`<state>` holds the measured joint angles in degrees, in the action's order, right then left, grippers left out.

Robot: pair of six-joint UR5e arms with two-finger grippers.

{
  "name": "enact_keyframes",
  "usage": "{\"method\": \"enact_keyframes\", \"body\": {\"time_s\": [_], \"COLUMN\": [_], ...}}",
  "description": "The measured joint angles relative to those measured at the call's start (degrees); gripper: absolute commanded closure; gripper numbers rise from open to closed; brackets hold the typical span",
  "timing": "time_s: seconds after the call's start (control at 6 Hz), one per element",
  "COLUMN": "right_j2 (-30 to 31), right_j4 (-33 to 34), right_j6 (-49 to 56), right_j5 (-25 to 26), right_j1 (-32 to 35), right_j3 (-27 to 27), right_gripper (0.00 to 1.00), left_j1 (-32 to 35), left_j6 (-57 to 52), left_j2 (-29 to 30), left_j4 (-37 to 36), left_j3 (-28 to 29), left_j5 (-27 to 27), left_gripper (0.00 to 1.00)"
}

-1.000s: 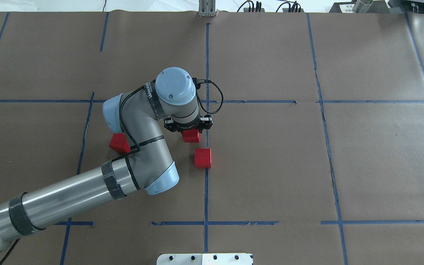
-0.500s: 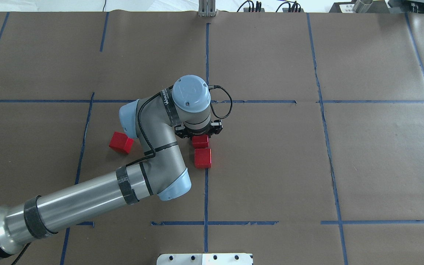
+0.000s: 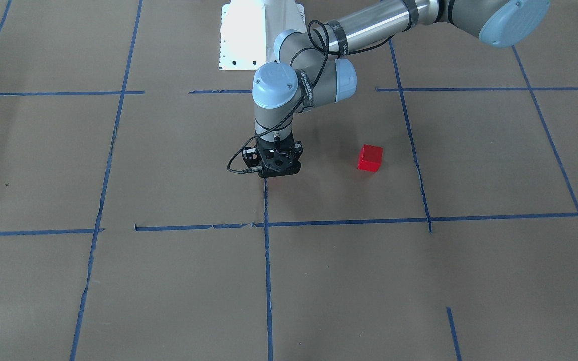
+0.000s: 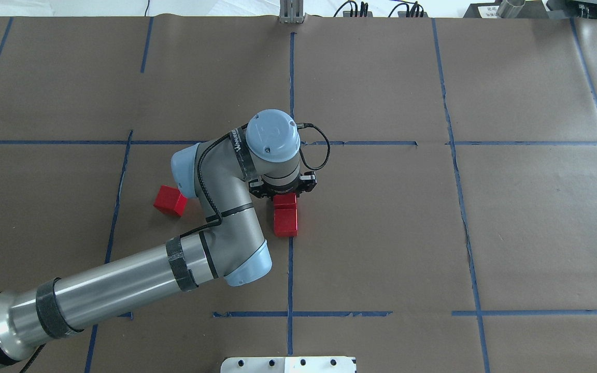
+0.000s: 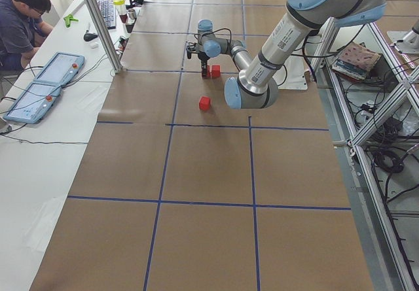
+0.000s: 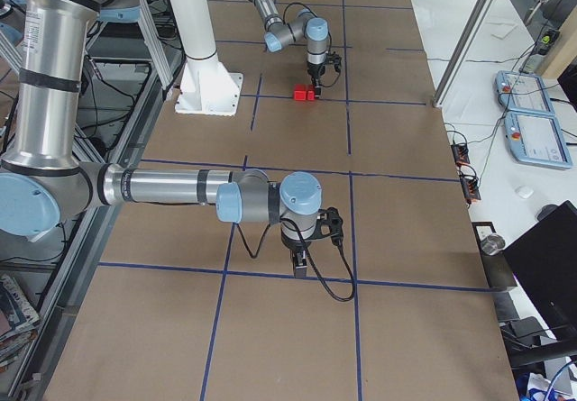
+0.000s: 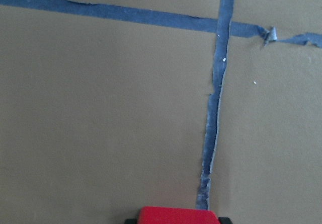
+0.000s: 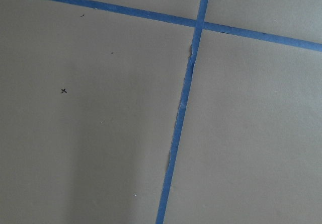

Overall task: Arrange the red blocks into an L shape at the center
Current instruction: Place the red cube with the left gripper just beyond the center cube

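Hidden: left gripper (image 4: 284, 194) covers most of held red block (image 4: 286, 201); the front view hides both blocks at the middle from you.
Left gripper: clamped on held red block, pointing straight down.
Right gripper (image 6: 302, 259): empty, above the table; you cannot tell whether it is open or shut.
Pair axis: held red block and second red block (image 4: 285, 223) seem to touch, in a row along middle tape line (image 4: 290, 274).
Third red block (image 4: 170, 201): well apart on robot's left, turned diagonal.

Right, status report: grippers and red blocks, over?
Left gripper shut on one red block, against second block at centre. Third block apart. Right gripper: empty; open or shut, cannot tell. No obstruction seen.
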<state>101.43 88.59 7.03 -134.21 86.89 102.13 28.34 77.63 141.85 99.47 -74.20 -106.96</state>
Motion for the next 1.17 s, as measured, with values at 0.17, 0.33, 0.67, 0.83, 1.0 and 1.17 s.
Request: {"method": "enact_keyframes", "body": {"time_s": [0.17,0.33,0.67,0.83,1.0,1.17], "right_j2": [0.0,0.0,0.0,0.0,-0.1,-0.1], "right_j4": [0.0,0.0,0.0,0.0,0.0,0.0], "right_j6": [0.0,0.0,0.0,0.0,0.0,0.0], "right_j5": [0.0,0.0,0.0,0.0,0.1,0.1], "right_j1": [0.0,0.0,0.0,0.0,0.0,0.0], "right_j3": [0.0,-0.1,-0.2,-0.4,-0.4,-0.5], "right_gripper": [0.0,0.0,0.0,0.0,0.0,0.0], "left_j1": [0.0,-0.1,-0.4,-0.5,-0.6,-0.6], "left_j6": [0.0,0.1,0.1,0.1,0.0,0.0], "left_j2": [0.0,0.0,0.0,0.0,0.0,-0.1], "left_j4": [0.0,0.0,0.0,0.0,0.0,0.0], "left_j3": [0.0,-0.1,-0.2,-0.2,-0.2,-0.2], "left_j5": [0.0,0.0,0.1,0.1,0.1,0.1], "left_gripper": [0.71,0.71,0.68,0.67,0.66,0.65]}}
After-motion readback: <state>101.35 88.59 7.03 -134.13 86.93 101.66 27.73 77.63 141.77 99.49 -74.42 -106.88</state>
